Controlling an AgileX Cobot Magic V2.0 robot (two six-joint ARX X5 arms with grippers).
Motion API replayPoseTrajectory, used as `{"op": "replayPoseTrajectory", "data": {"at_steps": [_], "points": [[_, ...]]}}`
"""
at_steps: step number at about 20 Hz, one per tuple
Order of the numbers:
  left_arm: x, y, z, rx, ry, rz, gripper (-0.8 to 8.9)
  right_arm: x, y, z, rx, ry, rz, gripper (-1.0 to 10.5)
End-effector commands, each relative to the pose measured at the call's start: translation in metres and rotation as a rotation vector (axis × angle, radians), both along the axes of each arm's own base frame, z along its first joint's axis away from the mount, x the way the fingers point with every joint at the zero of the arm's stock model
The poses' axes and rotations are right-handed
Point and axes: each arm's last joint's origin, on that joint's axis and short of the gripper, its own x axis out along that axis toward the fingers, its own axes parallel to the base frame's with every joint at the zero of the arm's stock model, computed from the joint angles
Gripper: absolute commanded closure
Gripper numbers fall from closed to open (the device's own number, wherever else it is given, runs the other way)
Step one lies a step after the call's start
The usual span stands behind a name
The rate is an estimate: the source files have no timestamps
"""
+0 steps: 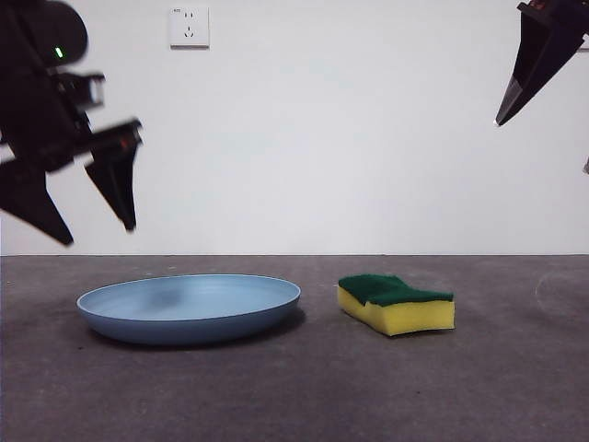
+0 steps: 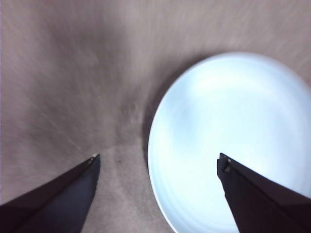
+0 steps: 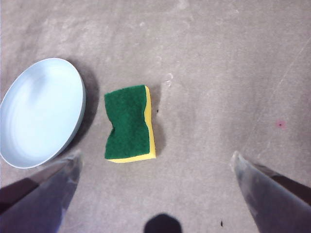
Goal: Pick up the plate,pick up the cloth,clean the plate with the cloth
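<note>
A light-blue plate (image 1: 189,308) lies flat on the grey surface (image 1: 294,396), a little left of the middle in the front view, its shallow bowl facing up and empty. Just to its right, apart from it with a strip of bare surface between, sits the cloth (image 1: 396,304), a yellow sponge block with a dark green scouring top and wavy sides, lying green side up. The left pincer (image 1: 87,207) hangs in the air above the plate's left edge, well clear of it, and looks blurred in the front view; its two black jaws point downward and stand wide apart with nothing between them. In the left wrist view the same pincer (image 2: 158,162) frames the near rim of the plate (image 2: 228,141), one jaw over the bare surface (image 2: 63,87) and the other over the plate's pale inside. The right pincer (image 1: 538,60) shows only as a dark pointed tip at the top right corner of the front view, high above the surface and well to the right of the cloth. In the right wrist view its jaws (image 3: 155,162) are spread wide and hold nothing; below them lie the cloth (image 3: 129,124) and, beside it, the plate (image 3: 41,111), both resting on the surface (image 3: 218,73). A white wall socket (image 1: 189,27) sits on the far wall above the plate.
</note>
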Motion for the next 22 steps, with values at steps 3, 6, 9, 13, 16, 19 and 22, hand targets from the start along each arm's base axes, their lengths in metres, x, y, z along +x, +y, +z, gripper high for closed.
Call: {"op": "replayPoseTrajectory", "data": {"at_steps": [3, 6, 9, 13, 16, 19, 22], "points": [[0.008, -0.011, -0.028, 0.041, 0.074, -0.053, 4.13, 0.0, 0.0, -0.001, 0.004, 0.004, -0.004, 4.1], [0.012, -0.015, -0.043, 0.086, 0.105, -0.05, 4.14, 0.0, 0.0, -0.001, 0.004, 0.004, -0.004, 4.1], [0.015, -0.016, -0.049, 0.089, 0.113, -0.053, 4.14, 0.0, 0.0, -0.001, 0.004, 0.004, -0.004, 4.1], [0.017, -0.016, -0.049, 0.082, 0.091, -0.057, 5.12, 0.0, 0.0, -0.001, 0.004, 0.004, -0.004, 4.1], [0.018, -0.017, -0.052, 0.087, 0.096, -0.073, 5.02, 0.0, 0.0, -0.001, 0.004, 0.004, -0.004, 4.1], [0.018, -0.017, -0.054, 0.09, 0.103, -0.074, 5.02, 0.0, 0.0, -0.001, 0.004, 0.004, -0.004, 4.1], [0.018, -0.019, -0.058, 0.093, 0.116, -0.08, 5.02, 0.0, 0.0, -0.001, 0.004, 0.004, -0.004, 4.1]]}}
